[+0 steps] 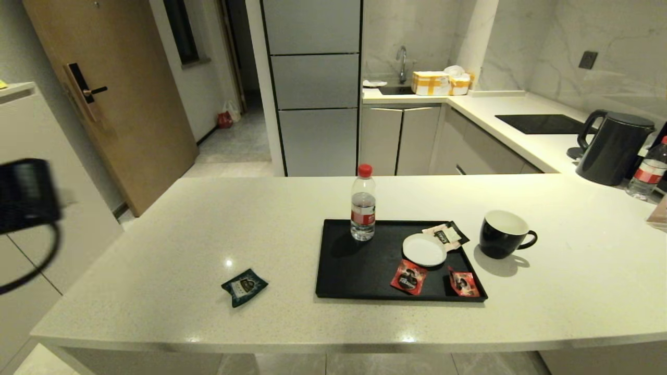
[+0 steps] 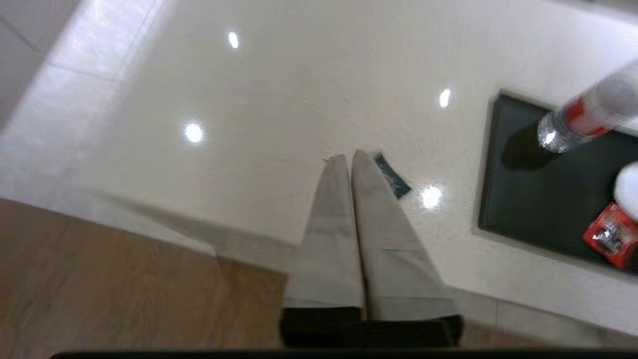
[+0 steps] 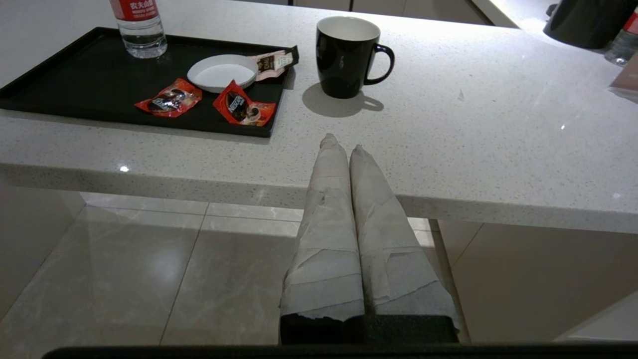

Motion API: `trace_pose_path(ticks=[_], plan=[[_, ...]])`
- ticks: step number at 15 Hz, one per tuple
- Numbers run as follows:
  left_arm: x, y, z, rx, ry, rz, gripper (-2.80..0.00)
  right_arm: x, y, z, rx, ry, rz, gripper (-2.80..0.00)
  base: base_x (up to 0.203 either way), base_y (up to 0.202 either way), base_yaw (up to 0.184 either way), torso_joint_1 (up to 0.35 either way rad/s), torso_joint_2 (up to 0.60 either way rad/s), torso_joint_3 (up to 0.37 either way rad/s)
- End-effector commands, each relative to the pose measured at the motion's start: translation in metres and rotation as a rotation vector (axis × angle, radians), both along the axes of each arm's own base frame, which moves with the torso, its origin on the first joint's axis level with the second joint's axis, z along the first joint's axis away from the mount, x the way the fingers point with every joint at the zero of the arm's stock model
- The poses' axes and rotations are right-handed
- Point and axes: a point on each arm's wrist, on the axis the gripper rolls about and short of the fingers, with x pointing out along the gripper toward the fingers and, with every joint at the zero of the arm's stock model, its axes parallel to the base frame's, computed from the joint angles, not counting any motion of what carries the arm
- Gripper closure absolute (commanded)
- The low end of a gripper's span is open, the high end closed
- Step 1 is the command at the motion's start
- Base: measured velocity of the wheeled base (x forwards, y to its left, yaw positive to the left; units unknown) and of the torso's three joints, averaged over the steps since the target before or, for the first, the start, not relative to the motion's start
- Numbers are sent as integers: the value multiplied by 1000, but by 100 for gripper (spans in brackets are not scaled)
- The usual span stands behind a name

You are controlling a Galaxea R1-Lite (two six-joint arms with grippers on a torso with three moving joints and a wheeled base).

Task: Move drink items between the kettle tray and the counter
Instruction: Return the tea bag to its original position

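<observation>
Teal sachet (image 1: pixel 244 286): flat on worktop (image 1: pixel 156 250), left of tray (image 1: pixel 333 260).
Mug (image 1: pixel 503 234): worktop, right of tray.
Left gripper (image 2: pixel 350 158): jaws together, empty, high up, well left of sachet.
Right gripper (image 3: pixel 342 143): jaws together, parked above worktop level.

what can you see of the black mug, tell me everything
The glossy black ceramic-looking mug has a white inside and a loop handle pointing away from the flat matte black tray. It stands upright and looks empty, on the off-white speckled stone counter just beside the tray's far right corner, apart from it. Nothing touches it.
</observation>
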Motion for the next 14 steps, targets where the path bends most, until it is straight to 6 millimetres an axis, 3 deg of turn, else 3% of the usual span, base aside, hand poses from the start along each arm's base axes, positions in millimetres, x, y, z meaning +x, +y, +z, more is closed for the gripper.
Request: trace_pose_path(ticks=[1, 4, 6, 7, 8, 10, 12, 14], plan=[[-108, 37, 15, -27, -133, 55, 0, 0, 0, -1, -1, 4, 1, 0, 0, 0, 0, 0, 0, 0], [-220, 59, -10, 43, -184, 111, 0, 0, 0, -1, -1, 4, 1, 0, 0, 0, 0, 0, 0, 0], [-278, 66, -46, 74, -213, 123, 0, 0, 0, -1, -1, 3, 1, 0, 0, 0, 0, 0, 0, 0], [-299, 68, -65, 80, -194, 131, 0, 0, 0, -1, -1, 4, 1, 0, 0, 0, 0, 0, 0, 0], [-311, 68, -79, 92, -144, 136, 0, 0, 0, -1, -1, 4, 1, 0, 0, 0, 0, 0, 0, 0], [-317, 64, -81, 64, -135, 152, 0, 0, 0, -1, -1, 4, 1, 0, 0, 0, 0, 0, 0, 0], [-322, 43, -88, 11, -146, 187, 0, 0, 0, -1, -1, 4, 1, 0, 0, 0, 0, 0, 0, 0], [-325, 37, -126, 27, -115, 127, 0, 0, 0, -1, 0, 4, 1, 0, 0, 0, 0, 0, 0, 0]])
